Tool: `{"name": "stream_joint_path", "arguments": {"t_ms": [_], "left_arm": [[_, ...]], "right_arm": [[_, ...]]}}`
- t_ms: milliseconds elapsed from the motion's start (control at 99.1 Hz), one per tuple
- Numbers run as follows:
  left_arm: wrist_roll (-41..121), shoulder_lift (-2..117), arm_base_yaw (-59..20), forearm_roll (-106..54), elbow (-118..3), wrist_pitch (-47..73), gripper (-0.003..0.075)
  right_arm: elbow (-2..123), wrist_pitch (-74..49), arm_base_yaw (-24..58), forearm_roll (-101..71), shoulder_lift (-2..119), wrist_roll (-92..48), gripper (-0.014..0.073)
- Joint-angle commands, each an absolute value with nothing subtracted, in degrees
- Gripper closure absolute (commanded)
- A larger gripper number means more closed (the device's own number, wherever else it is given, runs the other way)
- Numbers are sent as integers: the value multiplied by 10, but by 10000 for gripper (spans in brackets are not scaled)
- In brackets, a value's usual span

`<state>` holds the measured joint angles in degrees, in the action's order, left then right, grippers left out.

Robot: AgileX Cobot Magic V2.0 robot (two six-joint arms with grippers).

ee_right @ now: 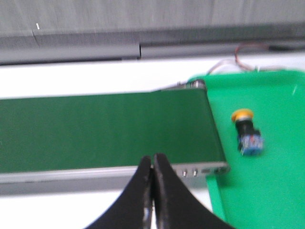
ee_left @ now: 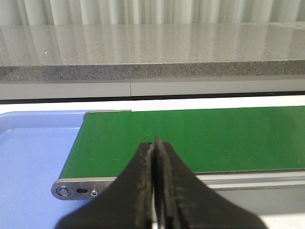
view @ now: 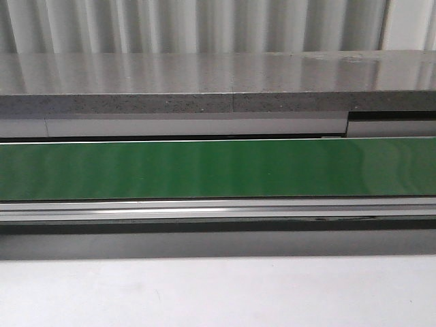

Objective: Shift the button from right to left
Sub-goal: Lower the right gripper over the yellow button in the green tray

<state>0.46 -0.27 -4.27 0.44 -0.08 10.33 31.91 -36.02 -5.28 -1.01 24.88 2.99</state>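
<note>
On the green tray (ee_right: 267, 191) past the right end of the belt (ee_right: 105, 129) lies the button (ee_right: 247, 131), on its side, its yellow cap toward the tray's far edge and its blue block toward the near one, well apart from the right end effector (ee_right: 152, 164). That end effector hangs over the near rail of the belt with its two dark fingers pressed together and nothing between them. The left end effector (ee_left: 154, 152) is likewise closed on nothing, its fingers (ee_left: 143, 191) meeting in a thin seam above the belt's left end, where a metal end cap (ee_left: 78, 190) with small holes shows. Just beside that end sits a blue tray (ee_left: 28, 162). In the front view only the belt (view: 218, 169) shows, running across the frame between a grey counter (view: 218, 82) behind and a pale surface (view: 218, 293) in front. Red and white wires (ee_right: 238, 55) loop behind the green tray.
</note>
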Motion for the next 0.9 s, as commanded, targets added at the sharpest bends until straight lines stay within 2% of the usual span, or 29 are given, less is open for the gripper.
{"name": "stream_joint_path", "arguments": {"t_ms": [0,182,252,303,374,434,444,495,565,727,888], "left_arm": [[0,-23,-42,4,14,55,740],[0,-23,-42,4,14,55,740],[0,-23,-42,4,14,55,740],[0,-23,-42,4,14,55,740],[0,-23,-42,4,14,55,740],[0,-23,-42,4,14,55,740],[0,-23,-42,4,14,55,740],[0,-23,-42,4,14,55,740],[0,-23,-42,4,14,55,740],[0,-23,-42,4,14,55,740],[0,-23,-42,4,14,55,740]], "right_arm": [[356,-366,-56,-7,298,28,659],[409,-444,-56,-10,378,28,654],[425,-464,-56,-10,408,28,606],[436,-475,-56,-11,430,28,541],[453,-491,-56,-14,455,28,402],[466,-499,-56,-15,477,28,225],[468,-499,-56,-15,480,28,225],[477,-500,-56,-15,500,28,95],[492,-499,-56,-14,523,28,0],[526,-502,-78,-5,570,28,3],[575,-503,-143,-5,621,49,3]]}}
